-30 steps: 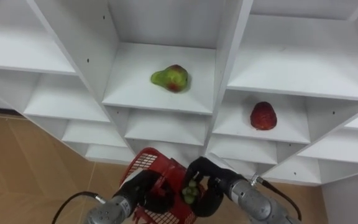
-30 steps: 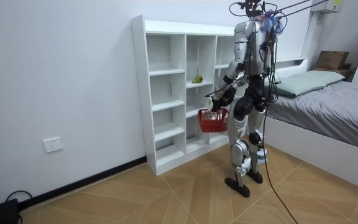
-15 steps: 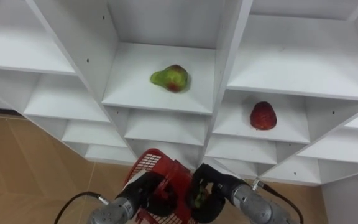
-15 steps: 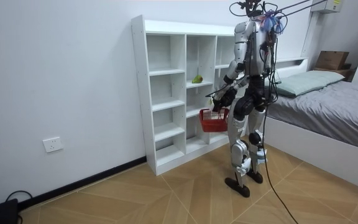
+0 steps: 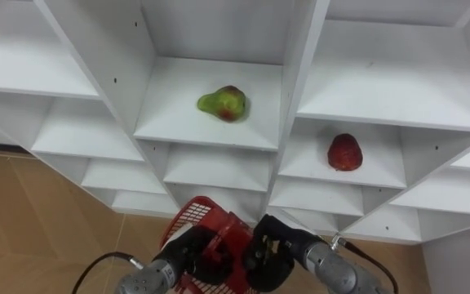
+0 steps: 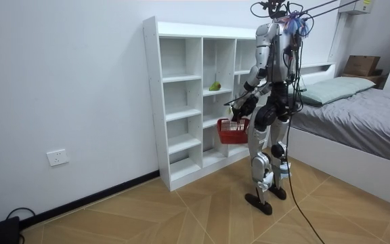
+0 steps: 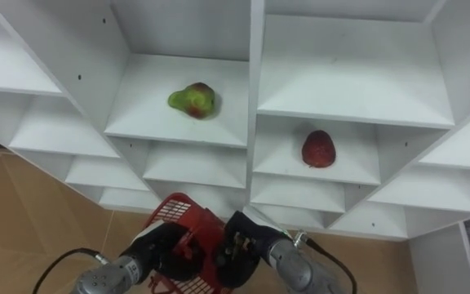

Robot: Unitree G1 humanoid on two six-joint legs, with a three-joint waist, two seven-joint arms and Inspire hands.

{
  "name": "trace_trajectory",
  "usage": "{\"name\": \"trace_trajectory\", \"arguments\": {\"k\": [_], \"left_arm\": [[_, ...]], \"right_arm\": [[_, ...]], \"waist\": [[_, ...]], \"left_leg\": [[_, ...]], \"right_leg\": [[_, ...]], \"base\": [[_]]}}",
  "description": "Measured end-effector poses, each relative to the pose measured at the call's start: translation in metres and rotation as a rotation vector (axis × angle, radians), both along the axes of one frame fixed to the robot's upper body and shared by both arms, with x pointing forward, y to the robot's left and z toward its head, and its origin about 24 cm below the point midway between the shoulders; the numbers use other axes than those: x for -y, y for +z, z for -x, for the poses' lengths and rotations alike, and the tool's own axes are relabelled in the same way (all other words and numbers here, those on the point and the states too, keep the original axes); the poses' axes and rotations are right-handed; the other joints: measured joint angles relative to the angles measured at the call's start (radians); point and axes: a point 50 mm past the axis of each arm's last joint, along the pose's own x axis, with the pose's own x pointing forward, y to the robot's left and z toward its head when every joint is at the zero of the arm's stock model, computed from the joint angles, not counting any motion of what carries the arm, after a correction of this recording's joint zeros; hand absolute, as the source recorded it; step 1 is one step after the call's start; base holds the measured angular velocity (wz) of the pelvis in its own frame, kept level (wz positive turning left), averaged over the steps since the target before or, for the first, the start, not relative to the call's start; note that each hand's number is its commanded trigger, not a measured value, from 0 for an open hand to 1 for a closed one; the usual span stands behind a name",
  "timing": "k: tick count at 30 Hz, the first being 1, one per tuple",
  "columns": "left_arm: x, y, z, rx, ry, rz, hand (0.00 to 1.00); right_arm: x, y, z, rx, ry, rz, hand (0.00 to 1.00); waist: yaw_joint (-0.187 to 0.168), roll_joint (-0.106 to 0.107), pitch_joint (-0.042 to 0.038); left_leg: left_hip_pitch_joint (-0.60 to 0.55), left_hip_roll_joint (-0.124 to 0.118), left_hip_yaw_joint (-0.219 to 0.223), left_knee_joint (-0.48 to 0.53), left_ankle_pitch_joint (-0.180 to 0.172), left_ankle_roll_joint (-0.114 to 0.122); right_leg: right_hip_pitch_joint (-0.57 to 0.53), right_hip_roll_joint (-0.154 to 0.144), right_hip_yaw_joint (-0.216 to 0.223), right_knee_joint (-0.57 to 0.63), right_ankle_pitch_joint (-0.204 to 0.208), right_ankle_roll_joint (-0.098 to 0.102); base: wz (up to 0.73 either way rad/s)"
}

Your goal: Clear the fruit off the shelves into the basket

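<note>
White closet (image 5: 296,82) shelving faces the standing robot. Its left hand (image 5: 188,249) grips the red basket (image 5: 190,214), fingers curled round the rim. A green-red pear (image 5: 223,103) lies above the basket. The right hand (image 5: 272,253) reaches into the basket, its fingers' state impossible to tell. A red fruit (image 5: 345,152) sits above and right of the basket.

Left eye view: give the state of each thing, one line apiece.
Green-and-red pear, lying on middle shelf.
Red rounded fruit, resting on right shelf.
Red plastic mesh basket, held in the air.
Left hand, curled round the basket.
Right hand, at the basket's right side.
</note>
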Motion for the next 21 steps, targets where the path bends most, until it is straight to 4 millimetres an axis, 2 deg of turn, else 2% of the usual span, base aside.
{"name": "trace_trajectory", "arguments": {"k": [15,21], "left_arm": [[0.0036,-0.0006,0.0016,-0.010,-0.032,0.007,1.00],[0.0064,0.0052,-0.0034,0.023,-0.042,0.017,1.00]], "right_arm": [[-0.0013,-0.0004,0.0009,0.004,0.019,0.014,1.00],[-0.0015,0.0017,-0.0018,0.013,0.014,0.008,1.00]], "waist": [[-0.002,0.006,0.0002],[-0.002,0.009,-0.0001]], "left_leg": [[0.000,0.000,-0.001,0.000,0.000,0.000],[-0.002,0.000,-0.002,0.001,0.000,0.000]], "right_leg": [[0.001,0.000,0.000,0.000,0.000,0.000],[0.000,0.000,0.000,0.000,0.000,0.000]], "base": [[0.00],[0.00]]}}
